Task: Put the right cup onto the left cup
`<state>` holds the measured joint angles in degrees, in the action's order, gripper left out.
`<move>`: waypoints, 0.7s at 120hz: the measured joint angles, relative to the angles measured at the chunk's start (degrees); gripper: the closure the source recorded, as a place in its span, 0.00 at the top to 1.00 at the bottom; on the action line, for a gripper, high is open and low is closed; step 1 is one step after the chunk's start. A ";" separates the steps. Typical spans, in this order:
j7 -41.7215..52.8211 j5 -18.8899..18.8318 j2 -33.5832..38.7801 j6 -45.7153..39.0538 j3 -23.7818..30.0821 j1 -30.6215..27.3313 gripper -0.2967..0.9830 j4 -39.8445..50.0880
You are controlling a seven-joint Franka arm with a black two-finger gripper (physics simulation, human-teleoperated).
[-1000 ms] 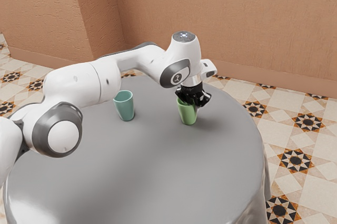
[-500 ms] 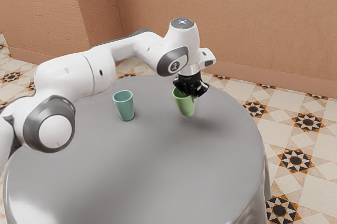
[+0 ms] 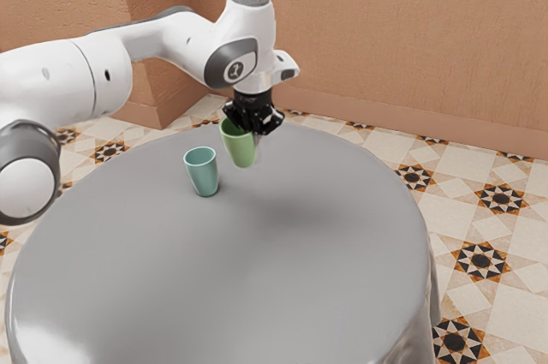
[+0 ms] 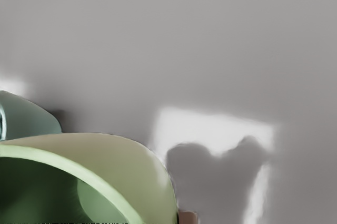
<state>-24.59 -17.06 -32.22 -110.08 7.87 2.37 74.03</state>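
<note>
Carry stage, by my reading about halfway. Your claw [image 3: 255,128] is pinching the green cup [image 3: 241,148] near its rim, and the cup hangs mouth up, clear of the tabletop [image 3: 257,270]. The teal cup [image 3: 203,174] stands upright on the tabletop, mouth open, just toward the exterior view's left and a little nearer. Done: grasp and lift. Remaining: bring the green cup over the teal one, line up base with mouth, lower, release. The two are near each other but not stacked. Judgement: you need a short sideways move; a low approach could knock the teal rim.
</note>
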 joint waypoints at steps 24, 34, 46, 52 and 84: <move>1.79 1.96 0.43 0.40 -5.10 -0.34 0.15 -0.49; 2.97 2.94 0.71 0.52 -7.13 -0.43 0.16 -0.66; 4.50 3.91 0.79 0.81 -8.67 -0.45 0.16 -1.16; 5.25 4.19 0.79 0.93 -9.25 -0.45 0.16 -1.37; 9.29 6.45 -1.71 0.99 -10.78 -2.30 0.16 -2.84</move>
<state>-15.30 -10.61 -33.92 -109.09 -2.91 0.07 71.19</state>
